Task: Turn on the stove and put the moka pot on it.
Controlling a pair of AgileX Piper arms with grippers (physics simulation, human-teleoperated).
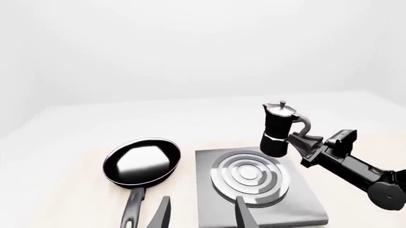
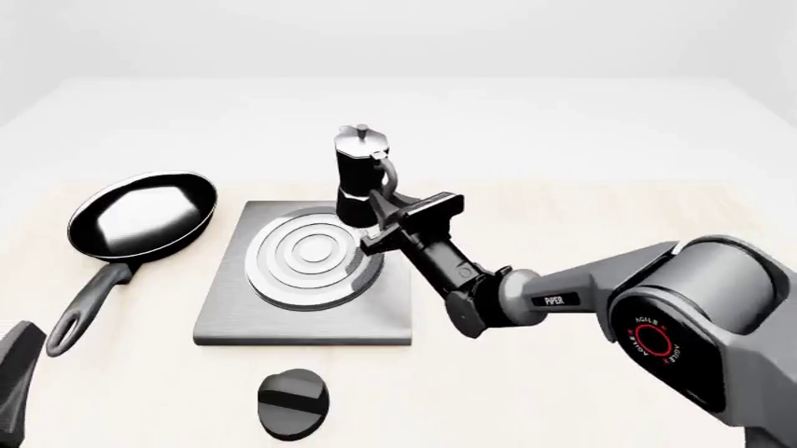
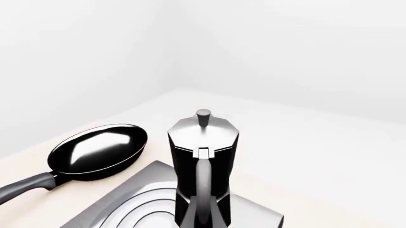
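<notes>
plainly "piper", "agilex" on right arm (image 2: 673, 308)

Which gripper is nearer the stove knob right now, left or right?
Left. The left gripper sits low at the table's near-left edge, level with the knob. The right gripper is farther back, holding the moka pot above the stove.

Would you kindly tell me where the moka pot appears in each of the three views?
Left wrist view: moka pot, right of centre, held over the stove's edge.
Front view: upper centre, on the right gripper.
Right wrist view: centre.
Shared landmark: frying pan.
</notes>
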